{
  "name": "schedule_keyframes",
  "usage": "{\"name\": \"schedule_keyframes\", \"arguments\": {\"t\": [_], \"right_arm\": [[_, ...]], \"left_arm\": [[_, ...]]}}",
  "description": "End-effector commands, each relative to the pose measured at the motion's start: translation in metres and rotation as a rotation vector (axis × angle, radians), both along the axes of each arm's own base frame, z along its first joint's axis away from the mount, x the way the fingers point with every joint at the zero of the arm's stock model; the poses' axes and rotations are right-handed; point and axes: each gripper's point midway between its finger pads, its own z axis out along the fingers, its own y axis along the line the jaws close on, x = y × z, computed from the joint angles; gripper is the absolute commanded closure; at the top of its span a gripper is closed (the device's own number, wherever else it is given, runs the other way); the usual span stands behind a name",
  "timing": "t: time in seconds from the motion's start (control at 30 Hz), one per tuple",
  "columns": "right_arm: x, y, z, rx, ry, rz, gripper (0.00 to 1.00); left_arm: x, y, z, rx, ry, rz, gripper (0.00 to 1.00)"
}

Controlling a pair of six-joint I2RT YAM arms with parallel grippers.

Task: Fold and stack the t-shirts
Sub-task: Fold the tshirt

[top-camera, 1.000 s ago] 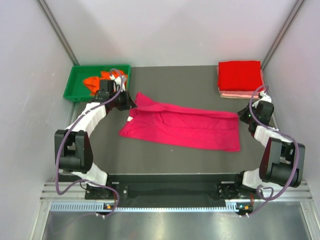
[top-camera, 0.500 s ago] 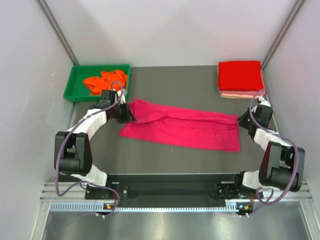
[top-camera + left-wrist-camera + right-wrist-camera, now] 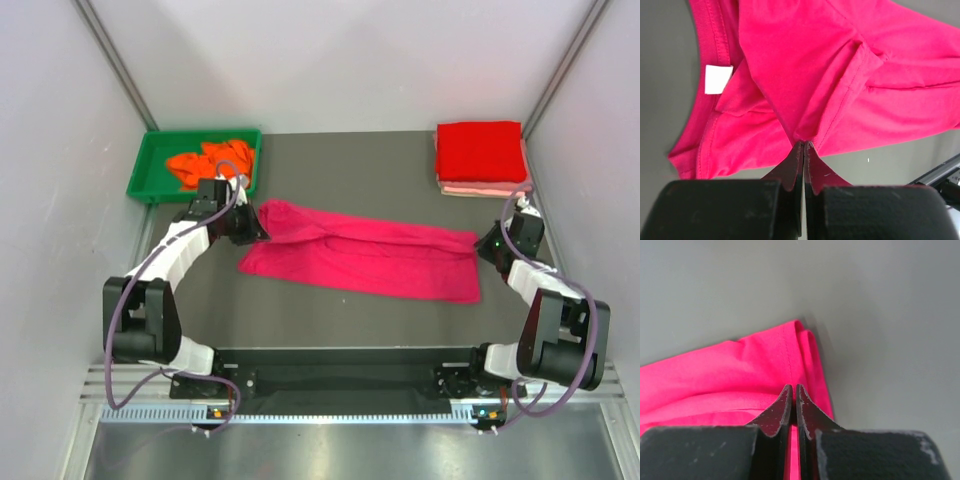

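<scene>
The magenta shirt point(image 3: 370, 258) lay as a long, soft band across the middle of the matte grey worktop point(image 3: 350, 165), creased along its length and folded over near its left end. The left claw point(image 3: 804, 146) was closed on a pinch of cloth near the ribbed collar, with folds fanning out from its black tips. A square white label point(image 3: 718, 79) showed inside the neck. The right claw point(image 3: 793, 388) was closed on the stitched hem corner at the other end. At the far right corner the red shirt point(image 3: 480, 150) sat folded square on the pale pink shirt point(image 3: 470, 188) — a neat stack. The orange shirt point(image 3: 205, 160) lay crumpled in the green plastic tray point(image 3: 140, 183) at the far left.
</scene>
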Motion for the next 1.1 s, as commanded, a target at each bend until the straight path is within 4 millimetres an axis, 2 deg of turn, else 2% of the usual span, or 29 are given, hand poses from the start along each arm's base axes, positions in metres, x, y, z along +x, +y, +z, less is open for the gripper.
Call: {"name": "schedule_keyframes", "arguments": {"t": [0.0, 0.17, 0.33, 0.43, 0.53, 0.67, 0.7, 0.77, 0.87, 0.93, 1.07], "right_arm": [[-0.008, -0.007, -0.003, 0.009, 0.006, -0.058, 1.0], [-0.009, -0.01, -0.004, -0.007, 0.015, -0.064, 1.0], [-0.008, -0.014, 0.009, -0.038, -0.012, -0.069, 1.0], [-0.012, -0.02, 0.003, -0.059, 0.029, -0.088, 1.0], [-0.019, -0.016, -0.007, -0.045, 0.055, -0.081, 1.0], [-0.025, -0.01, -0.011, -0.02, 0.08, -0.071, 0.86], [-0.03, -0.009, -0.013, -0.011, 0.111, -0.071, 0.78], [-0.025, -0.012, -0.001, -0.023, 0.108, -0.079, 0.71], [-0.022, -0.013, 0.019, -0.014, 0.089, -0.095, 0.69], [-0.017, -0.009, 0.033, 0.005, 0.055, -0.083, 0.7], [-0.012, 0.0, 0.034, 0.062, 0.05, -0.077, 0.79]], "left_arm": [[-0.011, 0.006, 0.004, 0.018, -0.008, 0.028, 1.0], [-0.015, 0.013, -0.015, 0.058, 0.027, 0.052, 1.0], [-0.004, 0.015, -0.004, 0.066, 0.002, 0.073, 1.0], [-0.007, 0.017, -0.008, 0.083, 0.026, 0.07, 1.0], [-0.018, 0.013, -0.02, 0.065, 0.068, 0.05, 1.0], [-0.027, 0.004, -0.028, 0.032, 0.094, -0.002, 1.0], [-0.028, 0.004, -0.029, 0.041, 0.097, -0.013, 1.0], [-0.031, 0.004, -0.03, 0.058, 0.106, -0.022, 1.0], [-0.033, 0.003, -0.029, 0.063, 0.11, -0.031, 1.0], [-0.034, 0.001, -0.029, 0.062, 0.112, -0.04, 1.0], [-0.039, 0.004, -0.032, 0.089, 0.125, -0.042, 1.0]]}}
